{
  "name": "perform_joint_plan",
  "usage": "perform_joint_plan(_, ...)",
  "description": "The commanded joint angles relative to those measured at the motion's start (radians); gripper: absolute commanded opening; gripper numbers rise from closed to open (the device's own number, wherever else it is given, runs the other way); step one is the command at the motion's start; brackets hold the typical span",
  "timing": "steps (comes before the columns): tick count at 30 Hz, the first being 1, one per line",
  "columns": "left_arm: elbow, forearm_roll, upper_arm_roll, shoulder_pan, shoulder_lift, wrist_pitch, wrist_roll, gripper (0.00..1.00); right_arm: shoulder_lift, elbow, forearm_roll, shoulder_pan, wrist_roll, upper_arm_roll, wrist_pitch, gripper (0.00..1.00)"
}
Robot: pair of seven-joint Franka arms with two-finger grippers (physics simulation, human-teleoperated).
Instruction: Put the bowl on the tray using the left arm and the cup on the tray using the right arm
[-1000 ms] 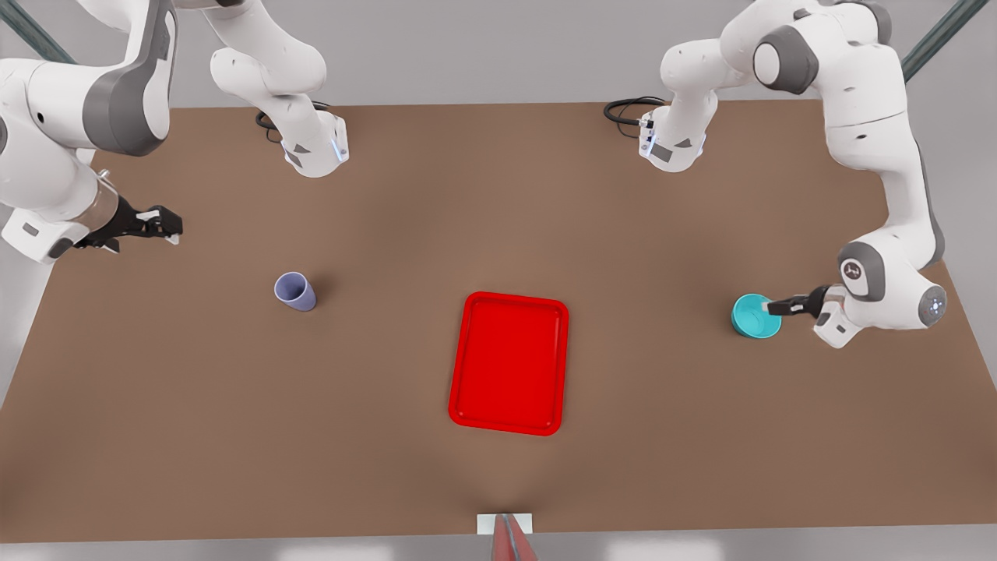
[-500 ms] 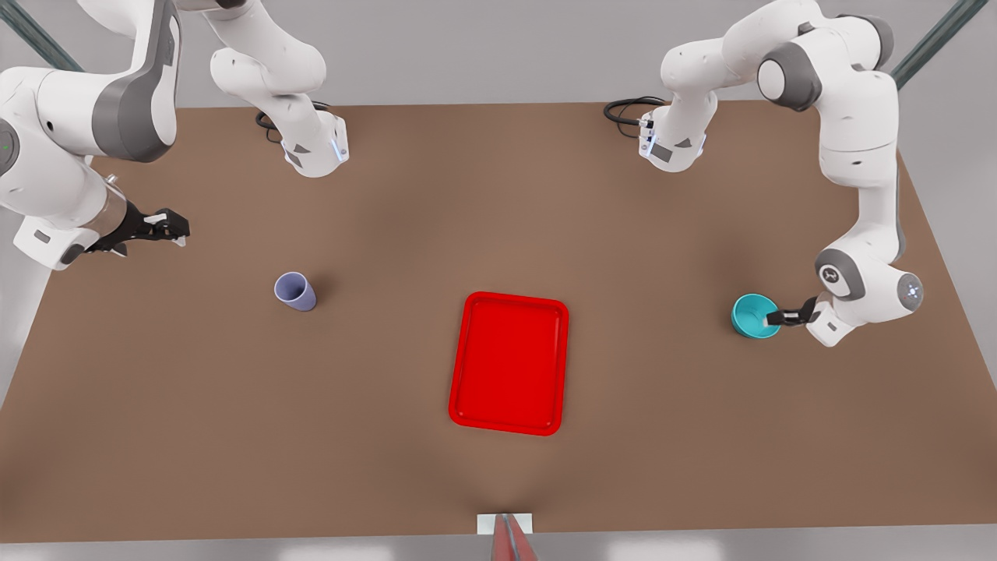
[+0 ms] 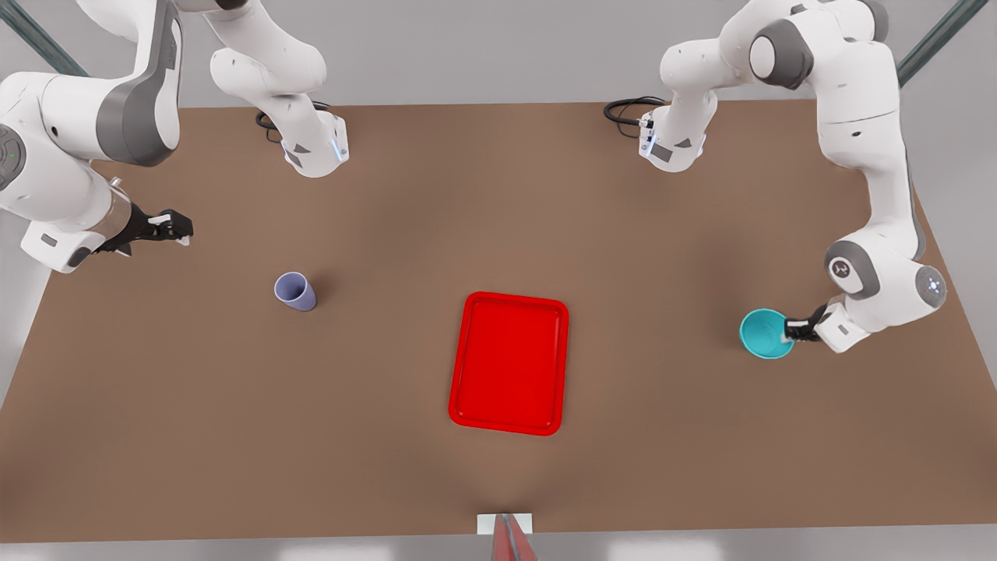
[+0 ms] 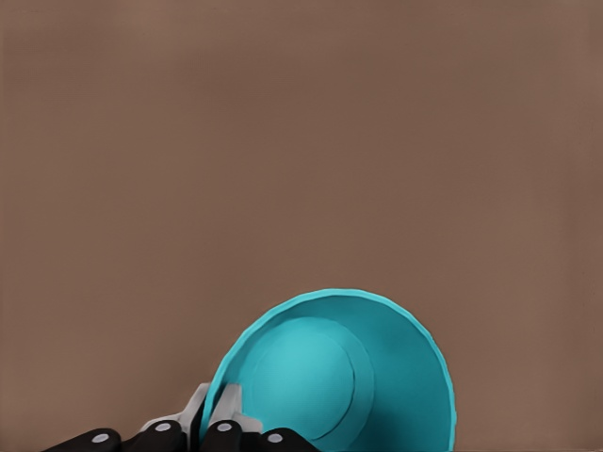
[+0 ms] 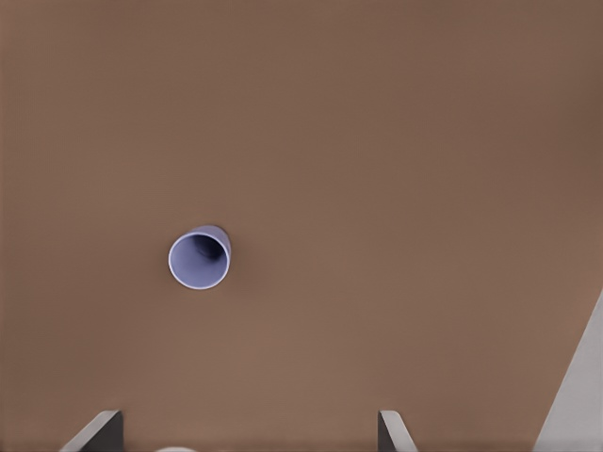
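Two grippers, one busy: left gripper (image 3: 793, 330) pinches the bowl (image 3: 766, 333) by its rim wall; right gripper (image 3: 170, 226) hangs spread, the cup (image 3: 295, 291) well ahead of it and below.
Bowl likely light, stiff, slick, so the rim pinch may swivel; cup better taken across its sides. Left wrist view shows one finger (image 4: 226, 414) inside the bowl (image 4: 349, 377); the front view adds the tray (image 3: 510, 425), far from both grippers.
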Motion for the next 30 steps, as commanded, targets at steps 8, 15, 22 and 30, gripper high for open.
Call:
perform_joint_plan(8, 0.624, 0.065, -0.032, -0.427, 0.288, -0.173, -1.429, 0.21, 0.001, -0.002, 0.001, 0.0, -0.002, -0.001, -0.004, 1.0)
perform_joint_plan(15, 0.732, 0.068, -0.178, -0.451, 0.413, 0.037, -1.608, 0.21, 0.007, 0.0, 0.001, 0.0, -0.002, -0.001, -0.004, 1.0)
perform_joint_plan(22, 0.729, 0.066, -0.233, -0.465, 0.44, 0.097, -1.697, 0.21, 0.028, -0.051, 0.07, 0.07, 0.142, 0.001, -0.005, 1.0)
perform_joint_plan(30, 0.71, 0.079, -0.233, -0.528, 0.459, 0.094, -1.745, 0.57, 0.077, -0.232, 0.191, 0.281, 0.831, 0.009, 0.139, 1.0)
